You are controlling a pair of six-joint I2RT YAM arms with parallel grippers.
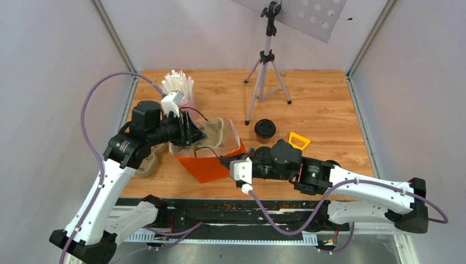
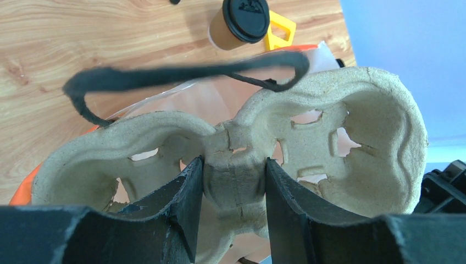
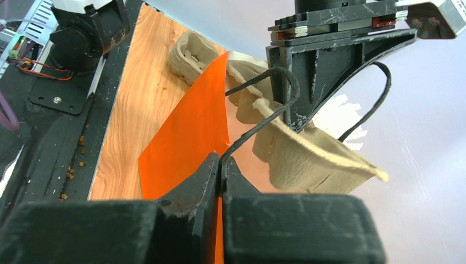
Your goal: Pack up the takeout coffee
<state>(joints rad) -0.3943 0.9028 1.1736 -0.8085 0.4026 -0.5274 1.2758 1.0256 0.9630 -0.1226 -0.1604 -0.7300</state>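
Halfway at best, I'd say: your left gripper (image 2: 234, 179) is clamped on the middle bridge of the pulp tray (image 2: 351, 104), holding it at the mouth of the orange bag (image 1: 211, 165). Your right gripper (image 3: 221, 168) is pinched tight on the bag's rim by the black handle (image 2: 181, 74). The takeout coffee (image 1: 265, 131), lid on, stands on the table (image 1: 329, 110) just beyond the bag, so seating and bagging it is what's left
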